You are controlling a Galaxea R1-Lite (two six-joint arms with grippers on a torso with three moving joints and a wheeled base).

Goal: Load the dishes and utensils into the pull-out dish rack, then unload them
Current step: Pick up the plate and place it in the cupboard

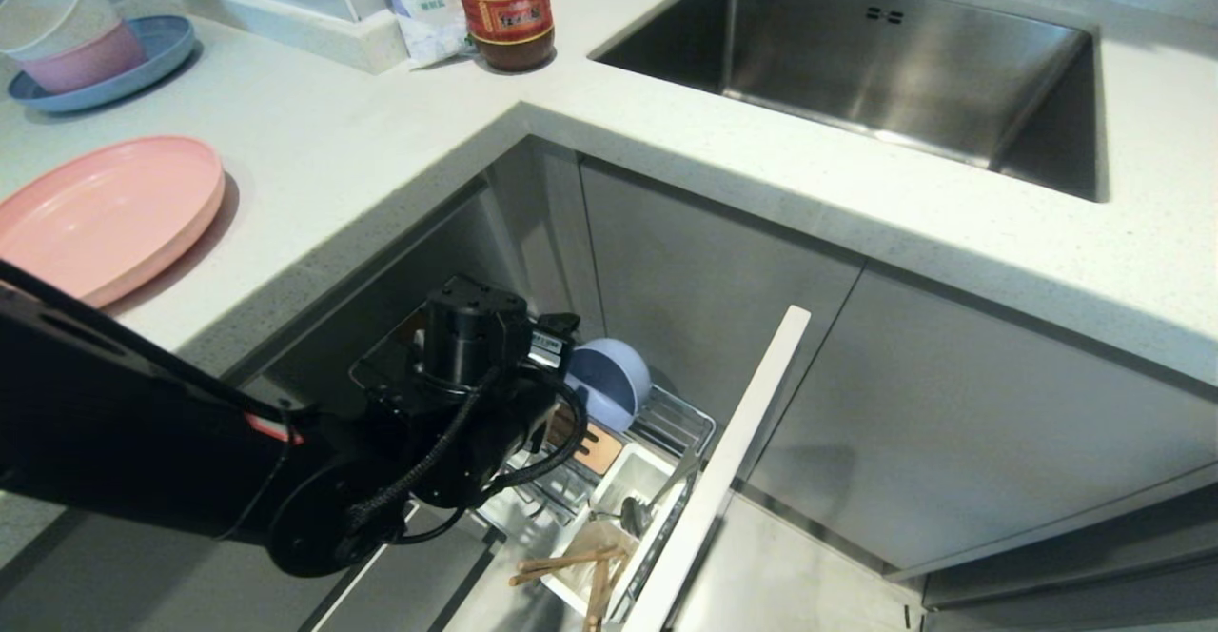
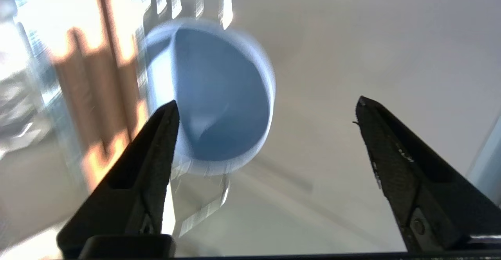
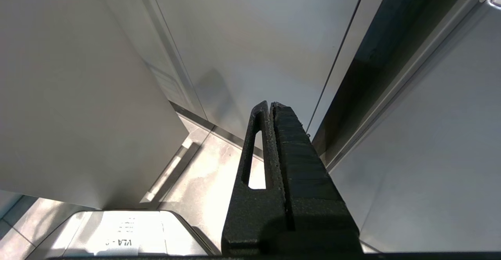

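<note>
Two dishes belong to this job, and only one sits in the pull-out dish rack. Furthest left of the rack, up on the bench, lies the one pink plate: flat, stiff, probably light plastic with a smooth rim that could slip, so an edge pinch looks the sensible hold. Nearer the rack comes the left claw, released with jaws wide and nothing between them, hovering just short of the one blue-grey bowl. That bowl stands on edge at the rack's back; it looks rigid and light, best taken by its rim wall. At the rack's front, the white utensil cup holds two wooden chopsticks, light and thin, and one steel spoon; a fork cannot be made out. Right of the rack, the right claw hangs clenched and empty beside the cabinet fronts.
</note>
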